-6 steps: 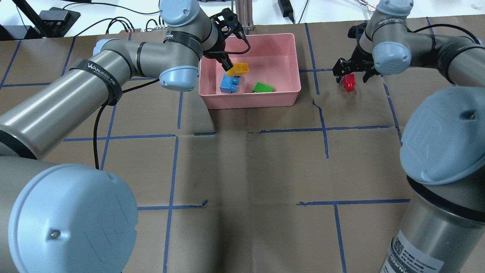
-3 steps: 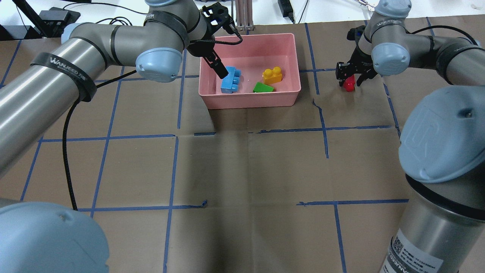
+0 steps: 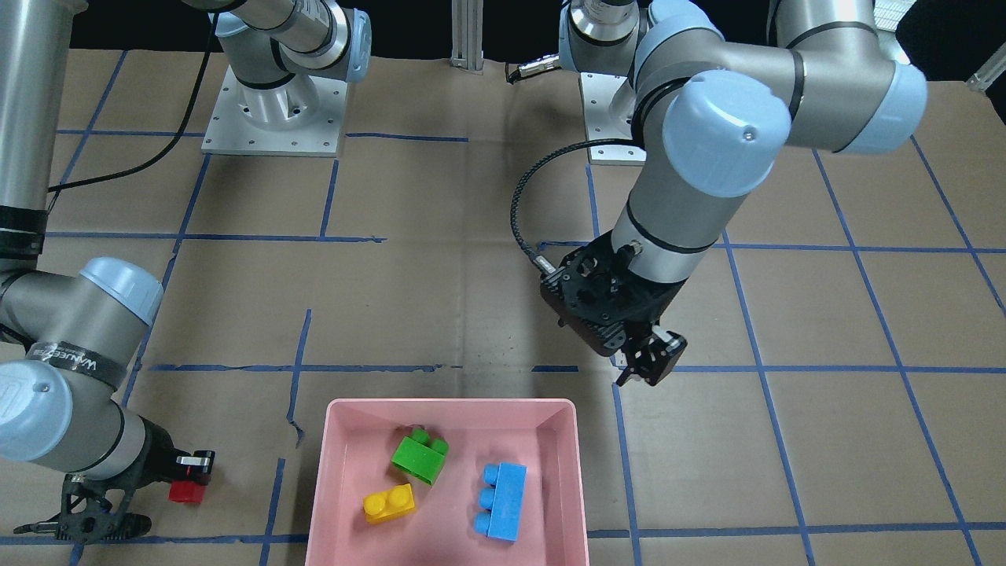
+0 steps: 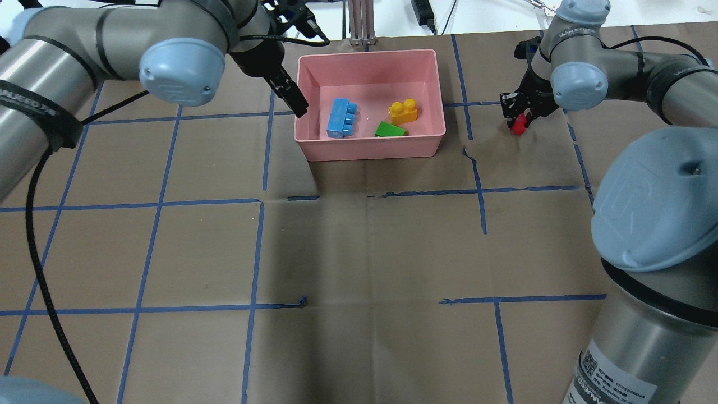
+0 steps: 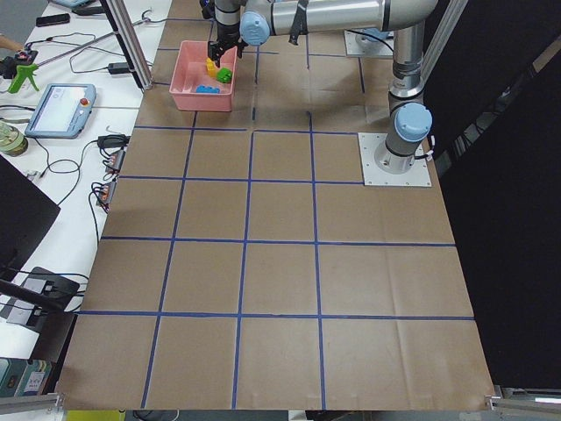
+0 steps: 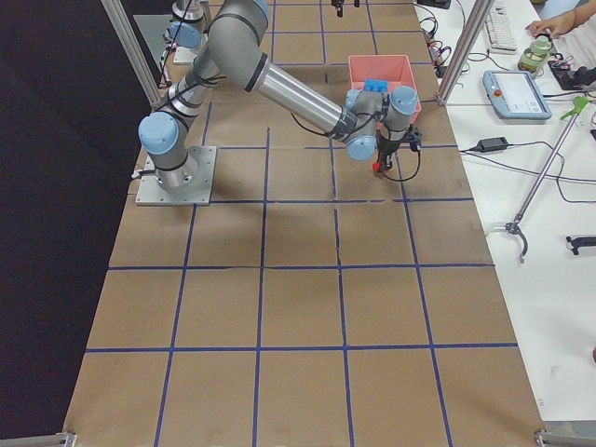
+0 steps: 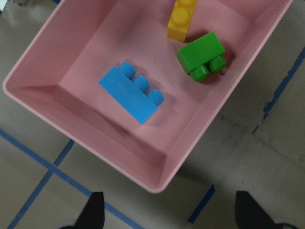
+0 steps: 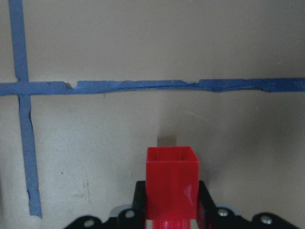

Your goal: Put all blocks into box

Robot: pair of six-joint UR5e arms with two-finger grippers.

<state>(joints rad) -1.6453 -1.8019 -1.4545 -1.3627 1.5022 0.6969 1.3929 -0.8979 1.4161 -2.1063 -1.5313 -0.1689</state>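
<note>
The pink box [image 4: 370, 148] holds the light-blue block [image 4: 340, 118], the yellow block [image 4: 404, 111] and the green block [image 4: 389, 130]. They also show in the front view, where the box [image 3: 448, 405] holds the blue [image 3: 501, 499], yellow [image 3: 388, 503] and green [image 3: 420, 457] blocks. My left gripper [image 4: 291, 98] is open and empty, just outside the box's left wall. In the left wrist view its fingertips [image 7: 95, 210] stand wide apart just outside the box rim [image 7: 143, 176]. My right gripper [image 4: 519, 118] is shut on the small red block [image 8: 171, 183] at the paper surface, right of the box.
Brown paper with a blue tape grid [image 4: 370, 195] covers the table. An aluminium post [image 4: 362, 22] stands just behind the box. Cables and a power brick [image 4: 422, 11] lie beyond the far edge. A broken blue tape line runs between the box and the red block.
The left gripper let the yellow block drop into the box and drew back left, out over the box's wall. The right gripper closed its fingers on the red block.
</note>
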